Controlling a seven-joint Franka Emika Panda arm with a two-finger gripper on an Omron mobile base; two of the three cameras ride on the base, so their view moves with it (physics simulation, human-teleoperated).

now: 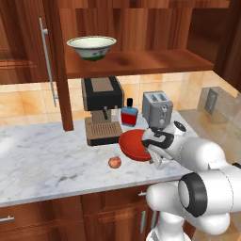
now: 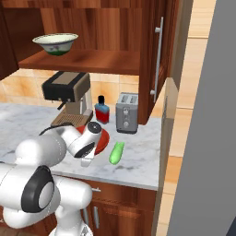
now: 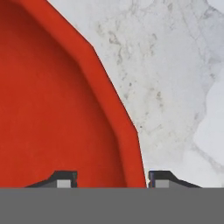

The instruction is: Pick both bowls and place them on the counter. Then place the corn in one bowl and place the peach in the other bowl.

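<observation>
- On the near edge of the counter (image 1: 47, 160), the gripper (image 3: 108, 178) sits low at the red bowl (image 1: 134, 143), 1 fingertip inside the wall and 1 outside, so the rim runs between them.
- In the hand view the 2 fingertips stand spread with a gap on each side of the rim, so I judge them loosened rather than pinching; whether either pad touches the rim I cannot tell.
- The red bowl rests on the marble in front of the coffee machine (image 1: 102, 110), so 1 bowl looks placed.
- The peach (image 1: 114, 162) lies on the counter just left of the red bowl, near the front edge, apart from it.
- The corn (image 2: 116, 152) lies just right of the red bowl, its long axis running near to far with a slight tilt.
- Further back stand a red bottle (image 1: 129, 115) and a toaster (image 1: 157, 108) against the tiled wall.
- Farthest and highest, the cream bowl (image 1: 92, 47) sits upright on the cabinet shelf (image 1: 141, 61), up and to the left of the gripper; that climb, I judge, is what the next reach turns on.
- The arm hides the right part of the red bowl in the left base view, and its left part in the right base view.
</observation>
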